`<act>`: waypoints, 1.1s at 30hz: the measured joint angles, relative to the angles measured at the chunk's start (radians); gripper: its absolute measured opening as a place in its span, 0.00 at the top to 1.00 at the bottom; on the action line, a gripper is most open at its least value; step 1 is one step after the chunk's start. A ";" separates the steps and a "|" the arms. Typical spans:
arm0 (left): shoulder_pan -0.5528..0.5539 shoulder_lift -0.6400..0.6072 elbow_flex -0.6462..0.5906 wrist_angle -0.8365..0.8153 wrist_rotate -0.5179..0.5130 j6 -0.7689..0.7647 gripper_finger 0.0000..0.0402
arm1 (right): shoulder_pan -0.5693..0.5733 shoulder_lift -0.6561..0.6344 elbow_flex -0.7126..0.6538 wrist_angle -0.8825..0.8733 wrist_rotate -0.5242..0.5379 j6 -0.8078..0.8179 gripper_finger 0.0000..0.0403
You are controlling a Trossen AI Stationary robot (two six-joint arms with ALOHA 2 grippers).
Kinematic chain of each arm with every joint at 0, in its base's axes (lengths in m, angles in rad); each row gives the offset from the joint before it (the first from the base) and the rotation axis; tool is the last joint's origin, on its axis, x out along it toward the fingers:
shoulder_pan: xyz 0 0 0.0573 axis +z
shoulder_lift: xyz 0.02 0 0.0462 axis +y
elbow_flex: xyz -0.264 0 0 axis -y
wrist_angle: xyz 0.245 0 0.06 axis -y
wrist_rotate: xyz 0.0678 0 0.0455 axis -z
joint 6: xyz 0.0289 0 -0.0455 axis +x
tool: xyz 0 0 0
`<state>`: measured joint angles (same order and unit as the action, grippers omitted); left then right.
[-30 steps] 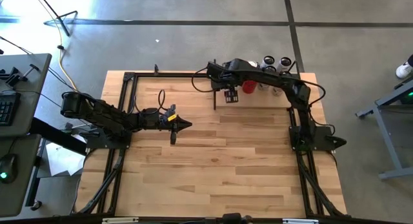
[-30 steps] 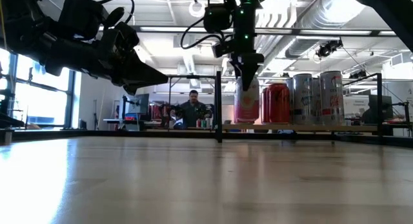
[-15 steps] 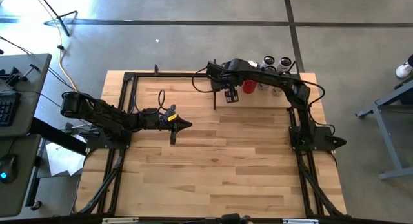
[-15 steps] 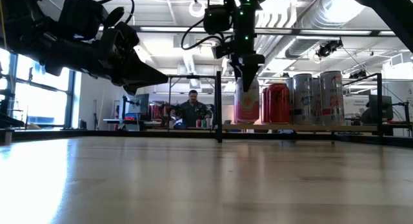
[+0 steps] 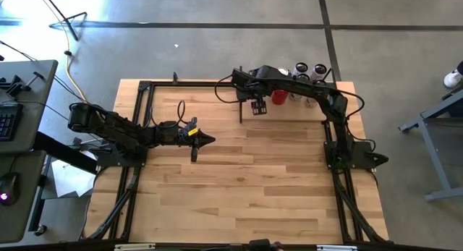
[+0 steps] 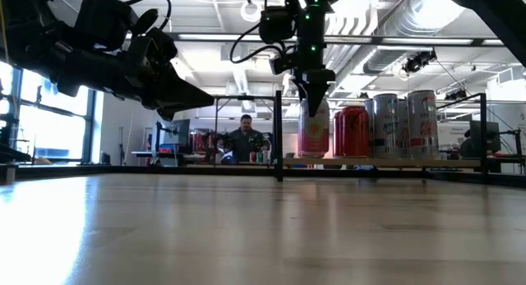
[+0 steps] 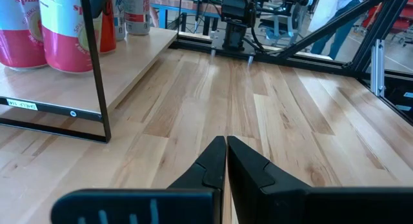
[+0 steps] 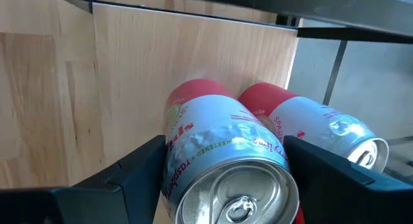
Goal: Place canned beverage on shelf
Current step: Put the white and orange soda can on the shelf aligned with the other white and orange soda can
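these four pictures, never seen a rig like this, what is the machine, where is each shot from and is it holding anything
It is a robot with two dark jointed arms at a light wooden table, each ending in a two-finger claw. One picture looks straight down, one looks level across the tabletop, and two come from cameras on the wrists.

The left claw hangs shut and empty over the table's middle. The right claw is at the low light-wood shelf along the far edge, its fingers standing wide on either side of a pink and silver drink can upright on the shelf. Whether they touch it I cannot tell. More cans stand beside it, among them a red can and tall silver cans.
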<state>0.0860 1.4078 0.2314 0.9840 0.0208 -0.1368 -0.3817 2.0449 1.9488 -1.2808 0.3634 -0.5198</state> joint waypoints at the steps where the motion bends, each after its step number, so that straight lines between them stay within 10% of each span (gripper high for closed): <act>1: 0.000 0.000 0.000 0.000 0.000 0.000 0.98 | 0.000 0.000 0.000 -0.003 0.000 0.001 0.30; 33: 0.000 0.000 0.000 0.000 0.001 -0.001 0.98 | 0.015 -0.004 0.023 -0.044 0.077 -0.020 0.20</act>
<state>0.0860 1.4078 0.2314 0.9840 0.0219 -0.1379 -0.3664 2.0411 1.9718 -1.3248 0.4401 -0.5400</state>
